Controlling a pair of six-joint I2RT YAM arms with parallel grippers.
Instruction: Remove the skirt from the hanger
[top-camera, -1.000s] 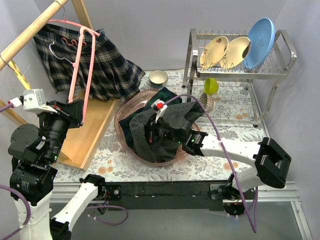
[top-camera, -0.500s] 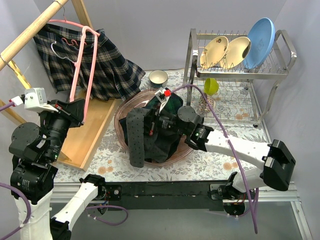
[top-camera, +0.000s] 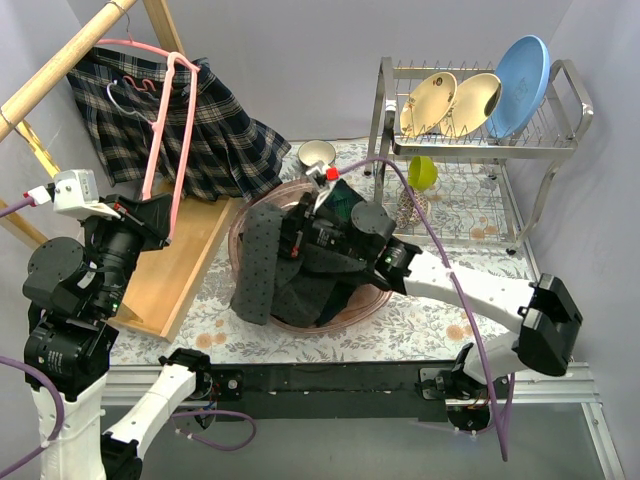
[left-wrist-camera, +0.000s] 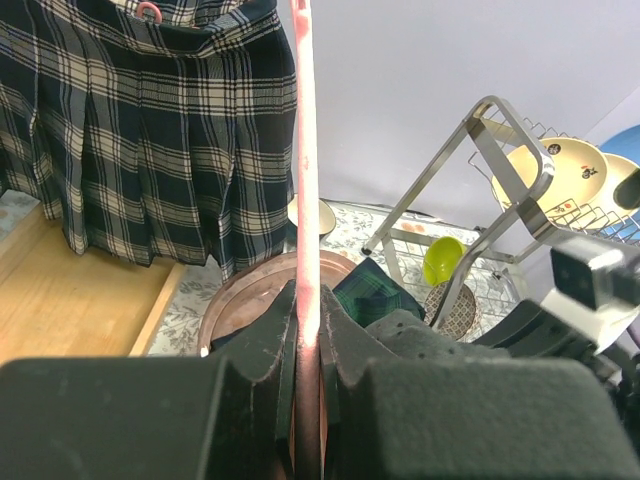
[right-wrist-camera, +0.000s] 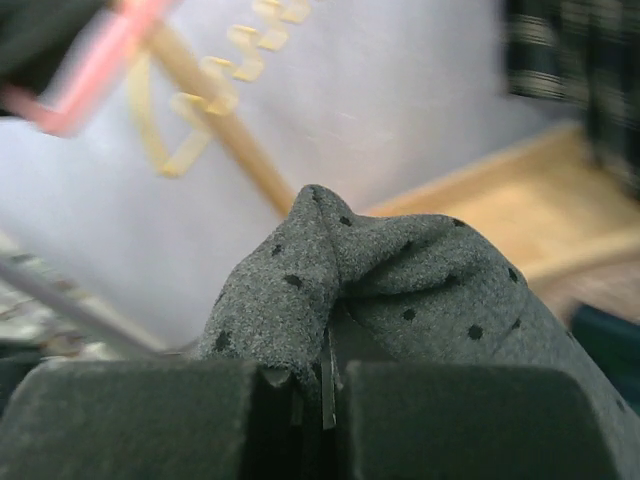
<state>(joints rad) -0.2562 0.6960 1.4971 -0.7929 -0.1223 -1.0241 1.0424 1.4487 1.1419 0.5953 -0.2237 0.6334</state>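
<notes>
Over one basin (top-camera: 330, 322), one dotted skirt (top-camera: 256, 268)

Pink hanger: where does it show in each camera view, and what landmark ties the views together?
Top external: the pink hanger is upper left, held up by the left gripper.
Left wrist: centre, a vertical bar clamped between the left fingers.
Right wrist: top left corner, blurred.
Shared landmark: the plaid skirt, hanging behind it; top right edge in the right wrist view.
</notes>
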